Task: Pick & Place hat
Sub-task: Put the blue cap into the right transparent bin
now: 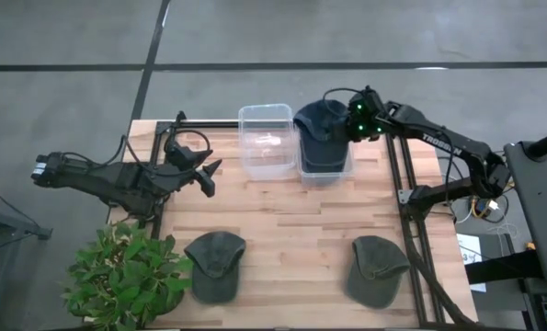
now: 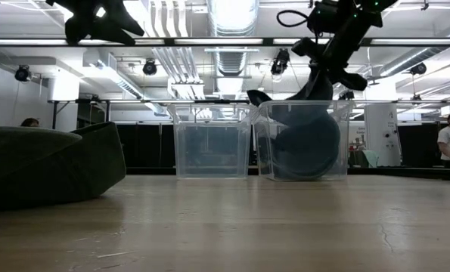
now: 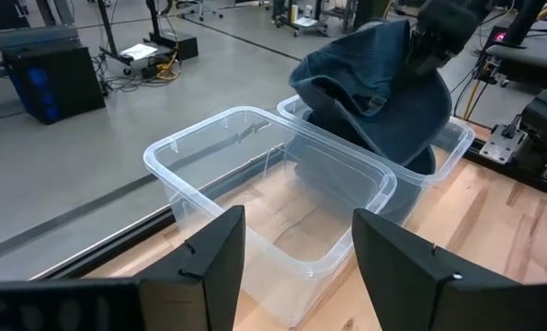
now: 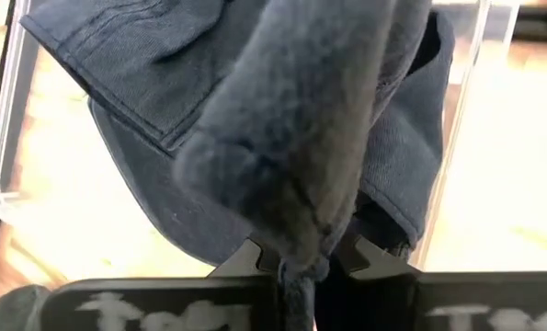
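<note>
A dark blue hat (image 1: 321,129) hangs over the right one of two clear plastic bins (image 1: 326,170) at the table's far side. It also shows in the left wrist view (image 3: 383,83) and in the low view (image 2: 306,140). My right gripper (image 4: 302,262) is above that bin, shut on the hat. My left gripper (image 3: 296,257) is open, hovering at the table's left side (image 1: 204,175) and facing the bins. Two olive green hats (image 1: 216,265) (image 1: 378,268) lie flat on the table near its near edge. My right gripper pinches a bunched fold of the blue hat's cloth (image 4: 291,230) between its two fingers, coming from above and from the table's right. The hat hangs slack below the fingers, and its lower part (image 2: 308,151) reaches down inside the right bin.
The left clear bin (image 1: 266,140) stands beside the right one and holds nothing. A potted green plant (image 1: 126,276) stands at the table's near left corner. Dark frame rails (image 1: 406,198) run along the table's right and left sides. One green hat (image 2: 43,166) lies close to the low camera.
</note>
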Controlling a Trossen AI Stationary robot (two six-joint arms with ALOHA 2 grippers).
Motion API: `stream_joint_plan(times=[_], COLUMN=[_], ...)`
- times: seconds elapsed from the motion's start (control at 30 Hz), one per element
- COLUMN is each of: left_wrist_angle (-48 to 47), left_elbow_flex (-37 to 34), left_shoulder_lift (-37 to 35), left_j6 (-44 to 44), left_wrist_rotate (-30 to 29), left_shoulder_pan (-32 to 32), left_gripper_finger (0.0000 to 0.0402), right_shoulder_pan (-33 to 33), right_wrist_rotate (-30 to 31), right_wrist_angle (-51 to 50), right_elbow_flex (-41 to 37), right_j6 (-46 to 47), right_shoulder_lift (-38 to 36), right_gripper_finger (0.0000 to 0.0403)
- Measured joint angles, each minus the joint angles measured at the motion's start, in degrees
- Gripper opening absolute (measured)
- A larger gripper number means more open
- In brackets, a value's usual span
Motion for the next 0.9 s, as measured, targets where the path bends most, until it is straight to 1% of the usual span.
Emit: stream_joint_plan(times=[0.3,0.43,0.53,0.67,0.8,0.9], left_wrist_angle=[0.0,0.0,0.0,0.0,0.02,0.02], left_elbow_flex=[0.0,0.0,0.0,-0.02,-0.02,-0.02], left_shoulder_lift=[0.0,0.0,0.0,0.02,0.02,0.02], left_j6=[1.03,1.05,1.08,1.08,1.08,1.08], left_wrist_rotate=[-0.02,0.09,0.11,0.12,0.13,0.15], left_shoulder_pan=[0.0,0.0,0.0,0.0,0.0,0.0], left_gripper_finger=[0.0194,0.0194,0.0194,0.0194,0.0194,0.0194], right_shoulder_pan=[0.0,0.0,0.0,0.0,0.02,0.0], right_wrist_rotate=[0.0,-0.04,-0.18,-0.24,-0.51,-2.59], right_wrist_angle=[1.36,1.44,1.42,3.06,2.44,1.89], right_elbow_flex=[-2.76,-3.03,-2.91,-2.65,-2.65,-2.65], right_j6=[-0.21,-3.23,-3.83,-4.07,-3.25,-2.72], right_shoulder_lift=[0.0,0.0,0.0,0.0,0.04,0.04], right_gripper_finger=[0.0013,0.0016,0.0032,0.0064,0.0093,0.0108])
